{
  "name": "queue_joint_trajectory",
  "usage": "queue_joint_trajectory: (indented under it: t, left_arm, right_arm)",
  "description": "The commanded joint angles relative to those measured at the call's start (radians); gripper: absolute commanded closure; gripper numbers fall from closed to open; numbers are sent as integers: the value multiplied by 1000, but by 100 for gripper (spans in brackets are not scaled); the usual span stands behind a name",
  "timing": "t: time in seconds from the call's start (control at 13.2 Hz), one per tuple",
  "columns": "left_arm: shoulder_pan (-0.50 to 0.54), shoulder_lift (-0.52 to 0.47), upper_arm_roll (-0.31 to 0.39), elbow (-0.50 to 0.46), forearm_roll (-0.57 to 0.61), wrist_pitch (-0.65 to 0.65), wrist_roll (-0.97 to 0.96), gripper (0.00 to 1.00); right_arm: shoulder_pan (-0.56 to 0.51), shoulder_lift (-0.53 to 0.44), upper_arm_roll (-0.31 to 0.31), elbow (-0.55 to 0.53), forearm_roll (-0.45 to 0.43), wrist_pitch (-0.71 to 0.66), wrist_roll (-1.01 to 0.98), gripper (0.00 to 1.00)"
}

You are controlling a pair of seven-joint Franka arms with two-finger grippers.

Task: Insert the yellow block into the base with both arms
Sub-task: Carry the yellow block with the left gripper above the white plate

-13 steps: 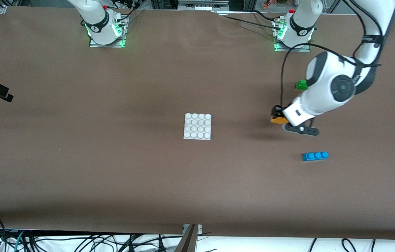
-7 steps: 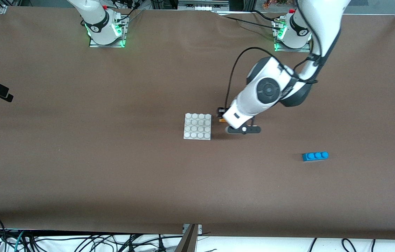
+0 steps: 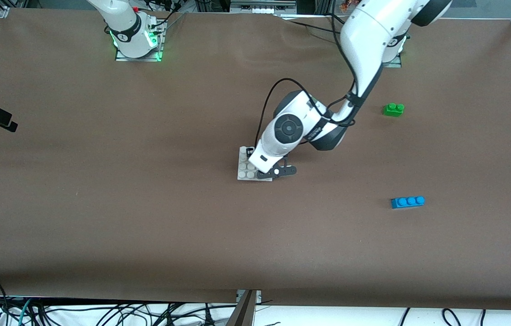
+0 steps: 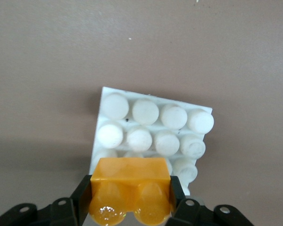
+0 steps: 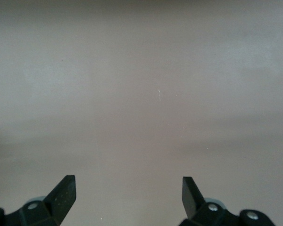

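The yellow block (image 4: pixel 130 190) sits between the black fingers of my left gripper (image 4: pixel 130 197), which is shut on it with its two studs toward the wrist camera. It hangs just above one edge of the white studded base (image 4: pixel 151 125). In the front view the left hand (image 3: pixel 250 153) covers part of the base (image 3: pixel 243 168) at the table's middle and hides the block. My right gripper (image 5: pixel 129 188) is open over bare brown table and holds nothing. It waits at the right arm's end of the table (image 3: pixel 8 123).
A green two-stud brick (image 3: pixel 393 109) lies toward the left arm's end of the table. A blue three-stud brick (image 3: pixel 407 202) lies nearer to the front camera at that same end. The brown mat around the base is bare.
My left arm has swung from beside the green brick to above the base, carrying the yellow block. The green brick has come back into view. The right arm has not moved.
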Motion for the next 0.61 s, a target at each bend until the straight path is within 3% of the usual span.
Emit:
queue_joint_trajectory:
  t: [0.0, 0.53]
  left_arm:
    - [-34, 41, 31, 81, -1, -15, -30, 100]
    - [-56, 66, 34, 82, 2, -15, -31, 100]
  right_arm:
    - [-11, -9, 11, 0, 0, -6, -15, 0]
    - [-11, -9, 11, 0, 0, -4, -15, 0]
